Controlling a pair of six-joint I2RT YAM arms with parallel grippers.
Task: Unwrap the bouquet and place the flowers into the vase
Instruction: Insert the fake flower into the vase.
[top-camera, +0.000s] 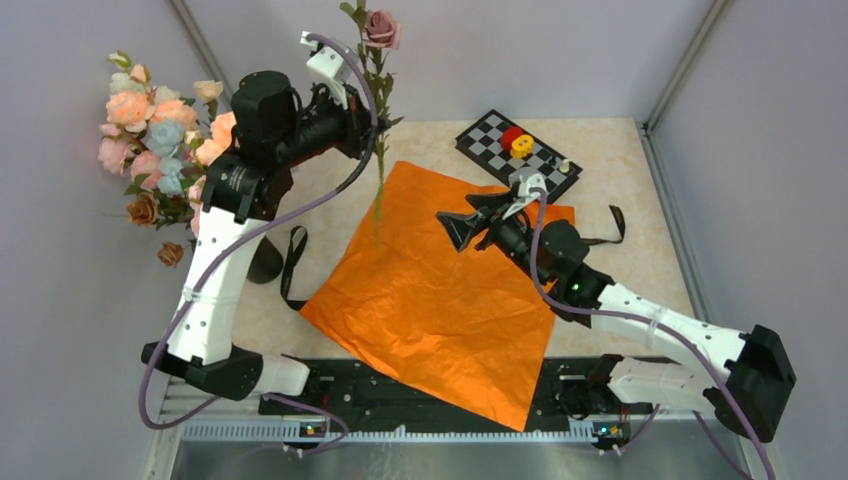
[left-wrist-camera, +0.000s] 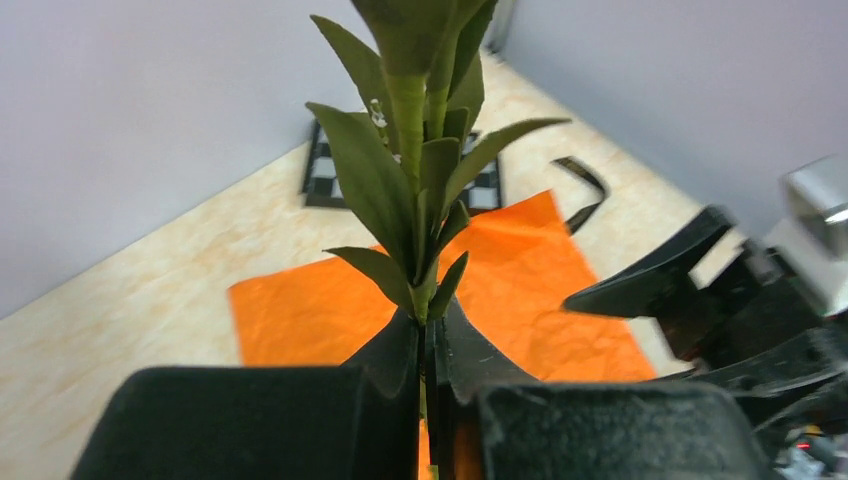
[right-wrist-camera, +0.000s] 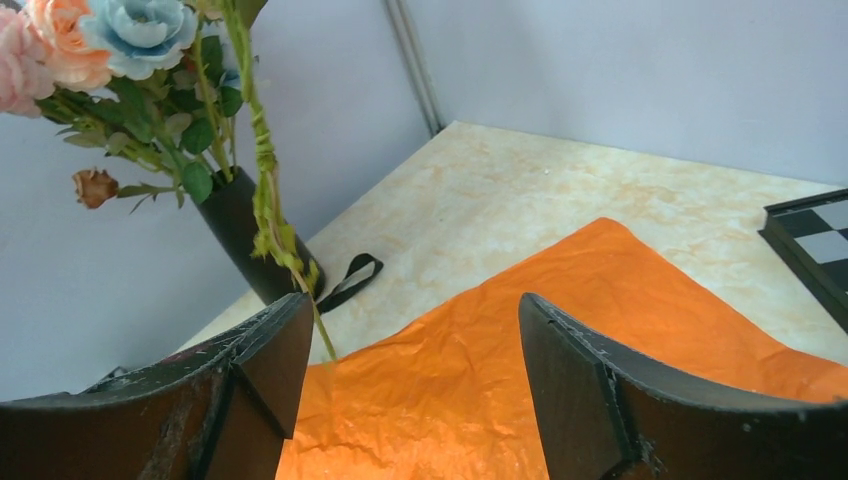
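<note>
Paper: orange paper lies spread flat and crinkled on the bench, one corner hanging past the near edge.
Left tool: left tool is above the paper's far-left edge, clenched on the stem of a mauve flower; in the left wrist view the jaws meet on the leafy green stem.
Held flower: upright, bloom up, stem hanging down over the paper's far-left part; I cannot tell whether the lower tip touches the paper.
Right tool: right tool hovers over the far-right part of the paper, released, jaws spread wide with nothing between them; the right wrist view shows paper and the held flower's stem tip through the gap.
Vase: black vase stands on the bench off the paper's left corner, partly hidden behind the left arm in the top view.
Flowers: pink, peach and pale-blue flowers stand in the vase, left of the paper.
Ribbon: black ribbon lies looped between vase and paper; a second black strip lies just off the paper's right corner.
Other: chessboard beyond the paper's far corner, red and yellow pieces on it.
</note>
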